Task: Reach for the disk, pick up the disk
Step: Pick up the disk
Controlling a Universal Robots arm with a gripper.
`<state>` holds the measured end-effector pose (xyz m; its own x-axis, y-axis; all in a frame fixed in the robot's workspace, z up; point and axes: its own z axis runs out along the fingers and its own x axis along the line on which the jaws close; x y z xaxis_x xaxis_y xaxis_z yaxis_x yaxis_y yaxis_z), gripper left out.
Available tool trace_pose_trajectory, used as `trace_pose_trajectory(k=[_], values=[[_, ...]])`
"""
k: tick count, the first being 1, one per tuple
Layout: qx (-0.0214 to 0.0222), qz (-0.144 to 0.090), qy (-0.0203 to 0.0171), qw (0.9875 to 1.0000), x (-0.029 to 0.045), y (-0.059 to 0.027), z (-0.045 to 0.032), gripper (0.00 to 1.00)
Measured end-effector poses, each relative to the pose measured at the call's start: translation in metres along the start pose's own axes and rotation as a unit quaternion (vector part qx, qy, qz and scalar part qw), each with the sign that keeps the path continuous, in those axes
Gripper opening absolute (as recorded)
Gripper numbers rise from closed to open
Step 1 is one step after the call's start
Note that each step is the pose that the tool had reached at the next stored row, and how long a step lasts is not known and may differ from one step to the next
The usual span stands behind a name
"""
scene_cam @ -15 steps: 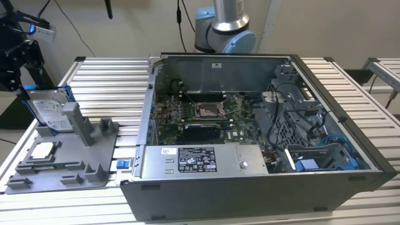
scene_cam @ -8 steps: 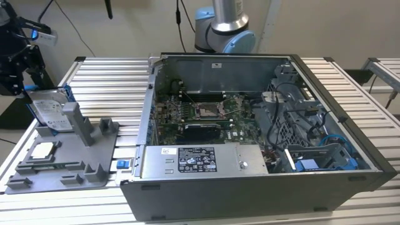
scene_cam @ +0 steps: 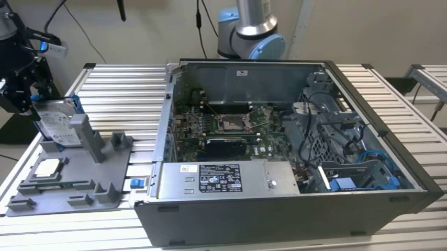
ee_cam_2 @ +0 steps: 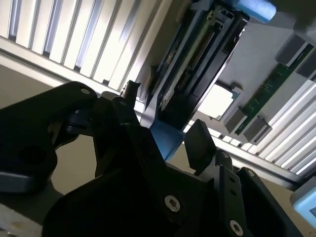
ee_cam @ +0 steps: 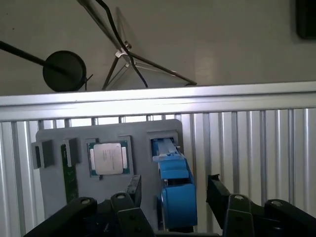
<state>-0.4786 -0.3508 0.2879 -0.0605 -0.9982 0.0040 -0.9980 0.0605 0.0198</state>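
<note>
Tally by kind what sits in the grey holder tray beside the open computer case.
Disk: 1
Square chip: 1
Green memory stick: 1
Total: 3

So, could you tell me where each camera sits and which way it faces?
Exterior view: off the arm, raised, looking down at the case and tray; the arm base and gripper show.
First wrist view: on the wrist, looking down past the fingers at the disk and chip.
Second wrist view: on the wrist, looking obliquely along the fingers at the disk's edge.
Shared: both wrist views show the disk between the open fingers; all three show the tray.
</note>
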Motion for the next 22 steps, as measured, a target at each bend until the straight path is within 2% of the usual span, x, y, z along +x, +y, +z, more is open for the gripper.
trace_pose_trajectory(k=[13, 19, 22], values=[[0.0002, -0.007, -0.0013, 1.0000, -0.0005, 0.0017, 0.0237, 1.00], [-0.0013, -0.008, -0.0062, 0.9999, -0.0005, 0.0018, 0.0302, 1.00], [-0.0019, -0.008, -0.0075, 0.9999, -0.0008, 0.0013, 0.0307, 1.00]])
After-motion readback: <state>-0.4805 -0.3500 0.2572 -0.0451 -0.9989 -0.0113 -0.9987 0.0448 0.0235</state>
